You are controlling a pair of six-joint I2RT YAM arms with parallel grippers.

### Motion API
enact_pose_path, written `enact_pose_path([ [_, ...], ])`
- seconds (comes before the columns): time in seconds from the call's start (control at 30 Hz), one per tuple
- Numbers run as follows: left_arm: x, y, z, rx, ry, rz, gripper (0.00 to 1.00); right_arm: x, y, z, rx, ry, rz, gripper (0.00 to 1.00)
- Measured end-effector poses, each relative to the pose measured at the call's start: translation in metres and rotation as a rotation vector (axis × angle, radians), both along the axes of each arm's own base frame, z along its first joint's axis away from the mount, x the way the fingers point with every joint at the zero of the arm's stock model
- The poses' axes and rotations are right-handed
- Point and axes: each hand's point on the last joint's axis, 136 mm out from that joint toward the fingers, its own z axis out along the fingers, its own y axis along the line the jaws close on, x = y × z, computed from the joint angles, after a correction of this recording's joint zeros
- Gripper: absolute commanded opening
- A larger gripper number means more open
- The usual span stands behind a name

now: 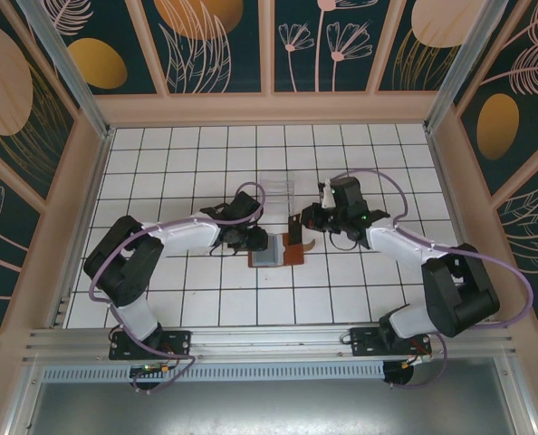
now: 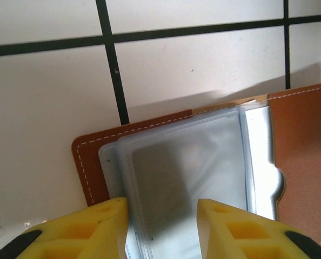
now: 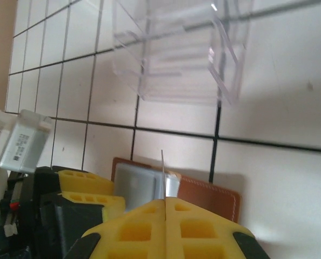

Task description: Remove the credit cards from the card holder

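— Yellow fingers of the left claw [image 2: 160,209] are seen nearest. How are they set?
— They are held partly apart, over the clear sleeves [image 2: 182,167] of the card holder [image 2: 95,156]. Nothing is gripped between them.
— Where is the card holder placed?
— It is laid open and flat on the tiled table [image 1: 206,299], between the two claws and just in front of the clear box [image 1: 276,188].
— What is held by the right claw [image 3: 165,205]?
— Its fingers are pressed together on a thin card [image 3: 162,170], seen edge-on and standing upright above them. That it is a card and not a loose sleeve is only judged.
— Which step is in hand?
— One card is judged to be already drawn out. A grey shape is seen in the front sleeve, so more are probably left inside.
— What is called for next?
— The lifted card should be carried clear and set down on the table. The next sleeve should then be pinched by the left claw, with the holder kept from being dragged along.
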Motion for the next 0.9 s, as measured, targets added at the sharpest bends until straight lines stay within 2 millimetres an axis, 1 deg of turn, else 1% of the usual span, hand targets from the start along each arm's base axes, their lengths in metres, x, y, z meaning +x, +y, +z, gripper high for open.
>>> enact_pose_path([
  [0.13, 0.004, -0.001, 0.016, -0.013, -0.035, 0.006, 0.41, 0.015, 0.003, 0.025, -0.081, -0.149, 0.095, 0.0],
  [0.2, 0.007, 0.0, 0.023, -0.018, -0.058, 0.013, 0.41, 0.025, 0.007, 0.038, -0.129, -0.239, 0.158, 0.0],
  [0.3, 0.011, 0.002, 0.032, -0.017, -0.088, 0.028, 0.41, 0.039, 0.014, 0.049, -0.204, -0.351, 0.262, 0.0],
  [0.47, 0.016, 0.007, 0.039, -0.006, -0.126, 0.053, 0.42, 0.061, 0.025, 0.056, -0.338, -0.5, 0.461, 0.0],
  [0.57, 0.012, 0.018, 0.034, 0.02, -0.132, 0.08, 0.42, 0.072, 0.032, 0.058, -0.401, -0.569, 0.575, 0.0],
  [0.73, -0.005, 0.041, 0.015, 0.066, -0.101, 0.123, 0.41, 0.086, 0.046, 0.056, -0.46, -0.636, 0.758, 0.0],
  [0.9, -0.014, 0.051, 0.009, 0.067, -0.092, 0.154, 0.41, 0.091, 0.056, 0.045, -0.477, -0.652, 0.906, 0.0],
])
